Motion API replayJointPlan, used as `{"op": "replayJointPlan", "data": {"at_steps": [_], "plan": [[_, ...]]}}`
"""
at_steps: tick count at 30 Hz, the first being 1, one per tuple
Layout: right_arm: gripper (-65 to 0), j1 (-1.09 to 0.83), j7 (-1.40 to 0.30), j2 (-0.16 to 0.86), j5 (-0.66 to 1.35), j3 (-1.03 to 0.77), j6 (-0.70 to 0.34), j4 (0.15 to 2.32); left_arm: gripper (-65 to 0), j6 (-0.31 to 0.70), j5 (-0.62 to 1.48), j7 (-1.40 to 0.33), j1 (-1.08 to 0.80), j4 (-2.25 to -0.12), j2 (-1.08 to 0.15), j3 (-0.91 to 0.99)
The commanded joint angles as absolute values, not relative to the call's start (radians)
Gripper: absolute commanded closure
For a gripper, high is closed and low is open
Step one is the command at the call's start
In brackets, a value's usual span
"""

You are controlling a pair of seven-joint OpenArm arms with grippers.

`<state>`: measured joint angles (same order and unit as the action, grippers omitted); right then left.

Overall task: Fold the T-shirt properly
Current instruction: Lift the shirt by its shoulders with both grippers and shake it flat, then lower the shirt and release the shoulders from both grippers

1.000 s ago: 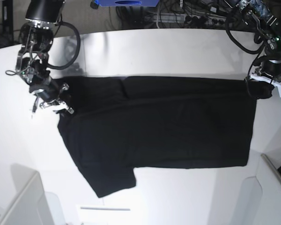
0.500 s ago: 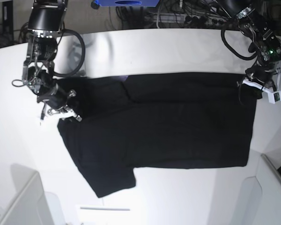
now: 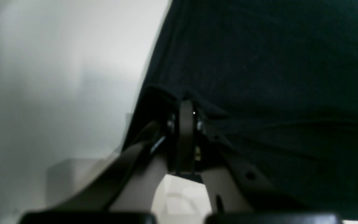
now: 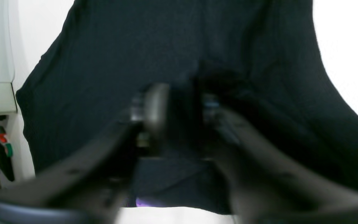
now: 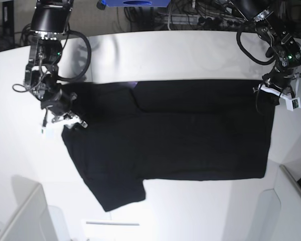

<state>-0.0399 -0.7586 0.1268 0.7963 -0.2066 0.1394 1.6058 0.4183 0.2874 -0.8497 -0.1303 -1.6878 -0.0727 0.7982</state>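
The black T-shirt (image 5: 180, 135) lies flat on the white table (image 5: 190, 50), folded lengthwise, one sleeve pointing to the front left. My left gripper (image 5: 277, 98) rests at the shirt's far right corner. In the left wrist view its jaws (image 3: 185, 109) stand narrowly together with the tented hem of the T-shirt (image 3: 275, 62) pinched at the tips. My right gripper (image 5: 65, 118) sits at the shirt's left end. The right wrist view is blurred; there the right gripper (image 4: 180, 102) shows a gap between its fingers over the T-shirt (image 4: 166, 46). A purple print (image 4: 144, 203) peeks out.
White bins stand at the front left (image 5: 25, 216) and front right (image 5: 288, 201). A thin white strip (image 5: 113, 223) lies near the front edge. Cables (image 5: 200, 15) and a blue object (image 5: 135, 3) sit behind the table.
Both grippers moved down at the shirt's far edge. The right gripper's fingers have come apart.
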Motion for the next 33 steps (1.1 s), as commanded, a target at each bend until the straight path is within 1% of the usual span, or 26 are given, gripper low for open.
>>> {"op": "replayJointPlan", "data": {"at_steps": [1,2,5,6,8,10,13,17,18,21,23,29,33], "plan": [[-27.6,-0.038,-0.731,0.136,0.806,-0.214,0.133,1.641,-14.5,0.421,0.302,-0.829,-0.12,-1.712,-0.088,0.808],[-29.1,-0.051,-0.707,0.136,0.806,-0.214,0.133,1.656,-22.1,0.421,0.303,-0.829,-0.12,-1.715,-0.088,0.809],[-26.6,-0.111,-0.636,0.136,0.806,-0.214,0.136,1.724,-38.8,0.421,0.305,-0.829,-0.128,-1.751,-0.088,0.816],[-25.8,-0.131,-0.622,0.136,0.806,-0.214,0.143,1.75,-43.4,0.423,0.306,-0.829,-0.133,-1.781,-0.087,0.832],[-25.7,-0.17,-0.605,0.136,0.806,-0.223,0.174,1.791,-49.4,0.426,0.306,-0.829,-0.139,-1.827,-0.081,0.877],[-25.7,-0.219,-0.587,0.136,0.806,-0.239,0.222,1.839,-53.0,0.427,0.32,-0.829,-0.165,-1.863,-0.073,0.914],[-25.8,-0.306,-0.532,0.136,0.806,-0.242,0.269,1.92,-53.3,0.427,0.447,-0.829,-0.231,-1.877,-0.062,0.978],[-26.3,-0.414,-0.453,0.133,0.808,-0.232,0.277,1.972,-53.3,0.427,0.605,-0.829,-0.303,-1.83,-0.064,1.021],[-28.1,-0.427,-0.444,0.122,0.808,-0.231,0.277,1.971,-53.3,0.427,0.621,-0.829,-0.309,-1.805,-0.064,1.021],[-36.5,-0.469,-0.438,0.073,0.808,-0.239,0.275,1.968,-53.3,0.427,0.625,-0.829,-0.308,-1.724,-0.065,1.02],[-39.5,-0.496,-0.433,0.047,0.808,-0.236,0.274,1.968,-53.3,0.427,0.63,-0.828,-0.297,-1.682,-0.067,1.02],[-39.9,-0.512,-0.432,0.024,0.808,-0.239,0.272,1.931,-53.3,0.427,0.625,-0.828,-0.236,-1.58,-0.082,1.018],[-39.8,-0.515,-0.43,0.024,0.808,-0.242,0.211,1.926,-53.2,0.427,0.625,-0.828,-0.211,-1.552,-0.082,1.018]]}}
